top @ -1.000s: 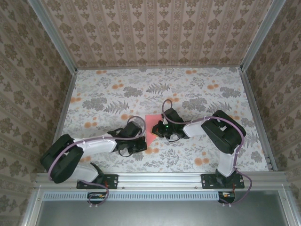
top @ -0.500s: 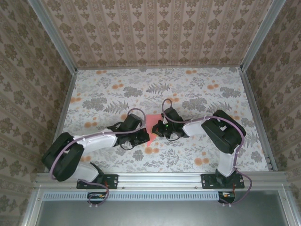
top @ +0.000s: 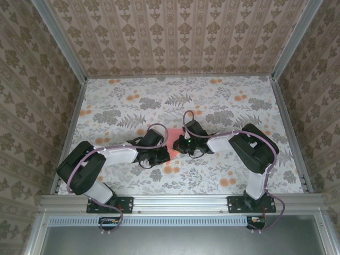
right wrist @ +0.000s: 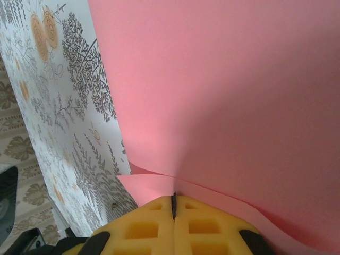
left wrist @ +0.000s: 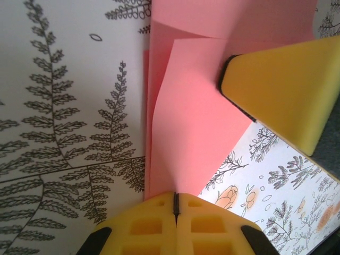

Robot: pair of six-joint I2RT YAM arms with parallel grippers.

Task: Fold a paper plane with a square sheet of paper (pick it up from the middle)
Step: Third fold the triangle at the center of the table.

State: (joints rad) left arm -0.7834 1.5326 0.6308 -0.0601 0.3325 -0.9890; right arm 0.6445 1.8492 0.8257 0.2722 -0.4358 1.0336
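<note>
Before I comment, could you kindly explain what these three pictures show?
Two robot arms are bolted to the near edge of a flower-printed table. The overhead picture looks down on both, and the left arm and right arm meet in the middle. The other two pictures come from a camera on each wrist, looking along that arm's yellow jaws. Between the arms is a sheet of pink paper, already partly folded. Each arm's jaws are shut, pinching the paper.

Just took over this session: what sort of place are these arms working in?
Probably a lab test booth, not a home: wallpapered panels in a metal frame enclose a flower-print table holding pink paper.
</note>
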